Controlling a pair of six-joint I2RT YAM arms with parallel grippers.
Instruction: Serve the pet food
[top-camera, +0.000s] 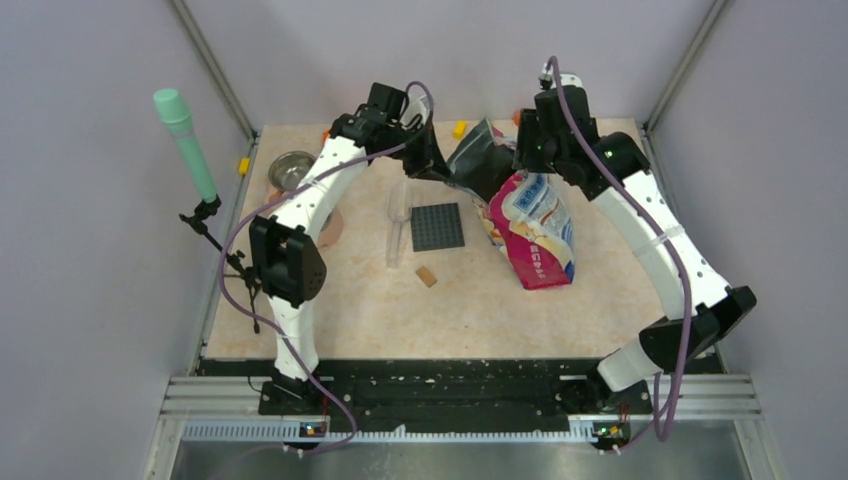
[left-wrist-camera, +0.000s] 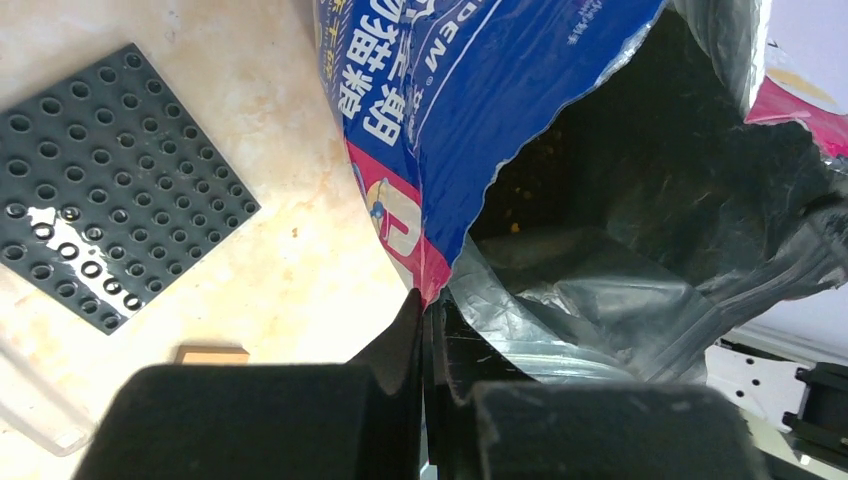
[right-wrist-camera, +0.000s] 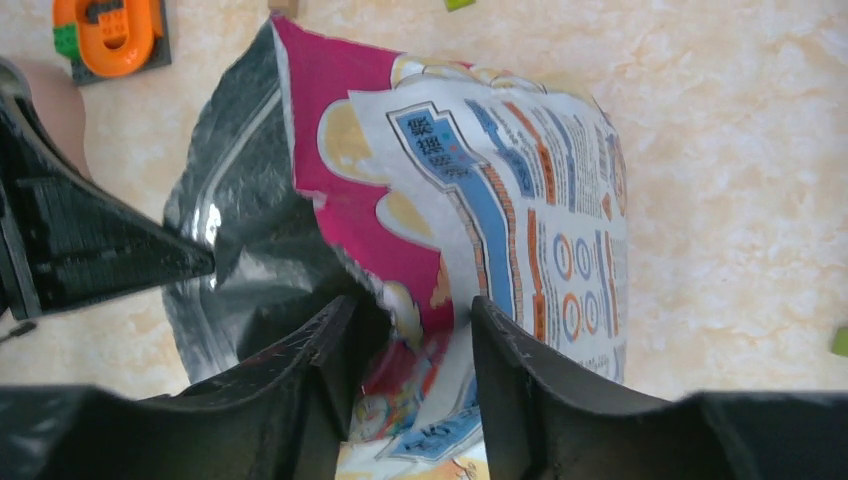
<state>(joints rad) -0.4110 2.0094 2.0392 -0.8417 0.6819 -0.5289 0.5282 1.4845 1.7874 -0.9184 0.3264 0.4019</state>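
The pink-and-blue cat food bag (top-camera: 535, 228) lies at the back right of the table with its torn mouth facing the back left. My left gripper (top-camera: 446, 168) is shut on the bag's torn left edge (left-wrist-camera: 425, 285) and holds the mouth open. The bag's dark foil inside (left-wrist-camera: 640, 200) shows only a few brown specks; kibble is not clearly visible. My right gripper (right-wrist-camera: 415, 335) is open above the bag's torn mouth. The left gripper also shows in the right wrist view (right-wrist-camera: 110, 255).
A dark grey studded plate (top-camera: 437, 227) lies left of the bag, with a clear plastic scoop (top-camera: 397, 222) beside it and a small tan block (top-camera: 427, 276) in front. A metal bowl (top-camera: 292, 170) stands at the back left. An orange toy (right-wrist-camera: 108, 28) lies behind the bag.
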